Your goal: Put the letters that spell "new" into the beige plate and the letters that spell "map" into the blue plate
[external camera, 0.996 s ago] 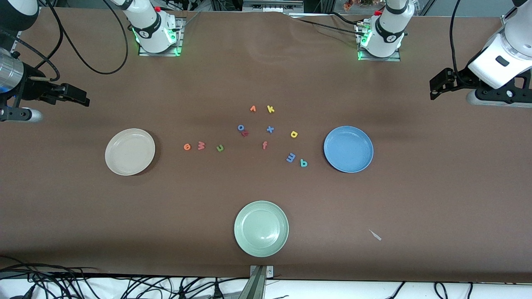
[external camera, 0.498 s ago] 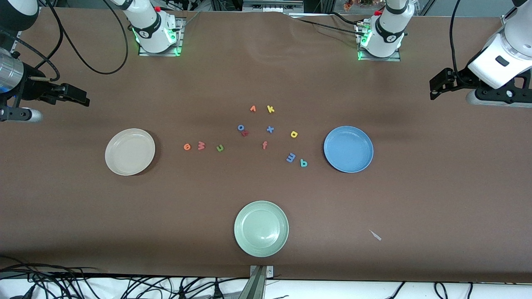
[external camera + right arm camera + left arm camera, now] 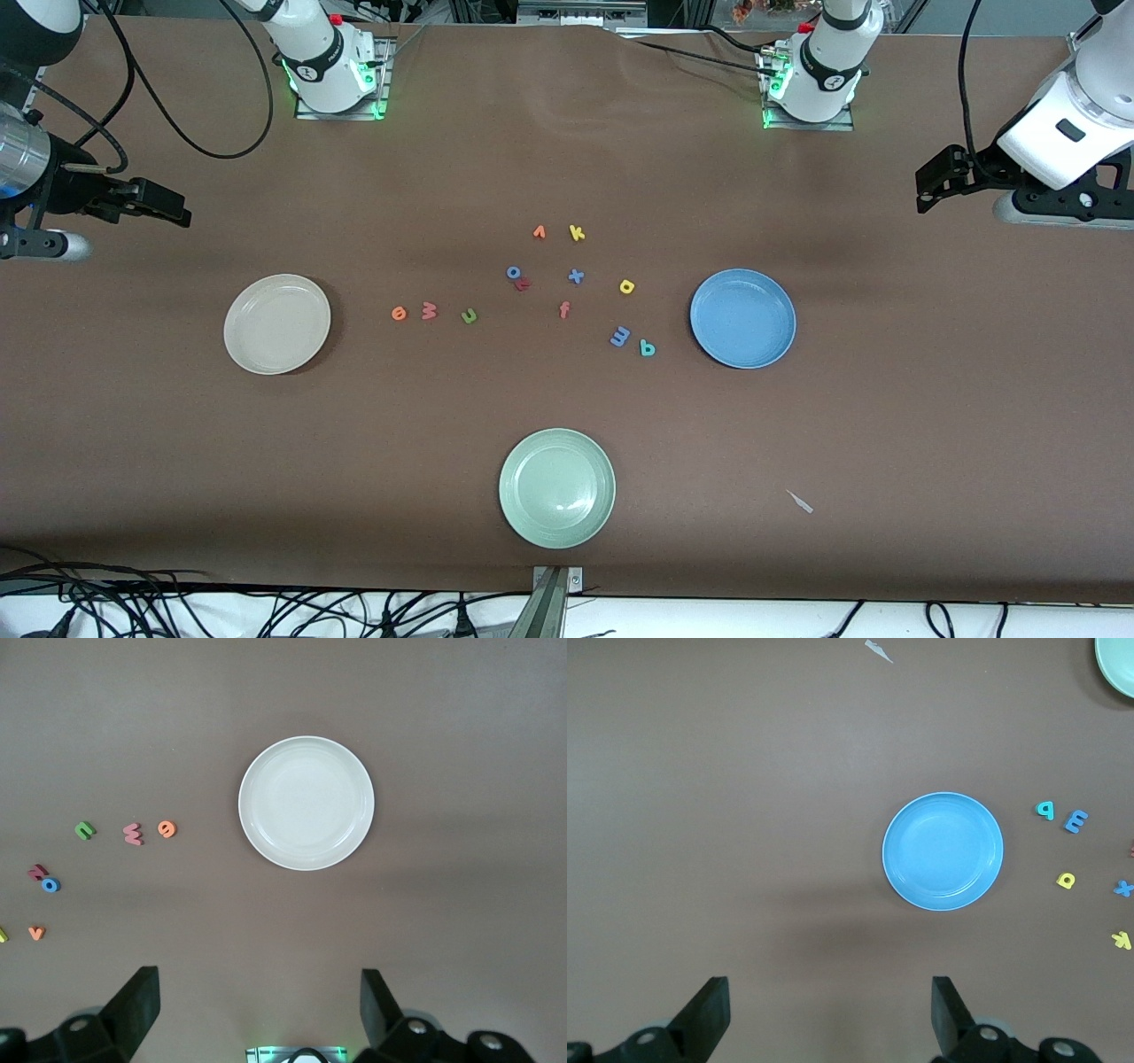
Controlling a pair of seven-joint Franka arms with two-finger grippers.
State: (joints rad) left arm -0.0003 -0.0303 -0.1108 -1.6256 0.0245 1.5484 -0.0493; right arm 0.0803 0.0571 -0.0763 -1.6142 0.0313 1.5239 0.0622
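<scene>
No letter placed. Green n (image 3: 469,315), pinkish-red w (image 3: 429,310) and orange e (image 3: 399,313) lie beside the round cream-beige plate (image 3: 244,348). Blue m (image 3: 620,336), teal p (image 3: 648,348) and yellow a (image 3: 626,286) lie beside the round blue plate (image 3: 709,341), presumably pre-sorted. Left gripper (image 3: 828,1028) and right gripper (image 3: 259,1019) wait high at the table ends, fingers spread, empty.

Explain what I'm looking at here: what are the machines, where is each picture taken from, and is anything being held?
Two robot arms wait at a brown table. One picture looks down from across the table; the other two come from cameras on the arms' wrists. The left end effector is up over bare table by the blue plate, the right end effector by the beige plate. Both are open, holding nothing. Between the plates lie small foam letters, including an orange e, a blue m and a teal p. A pale green plate sits nearest the front camera.
</scene>
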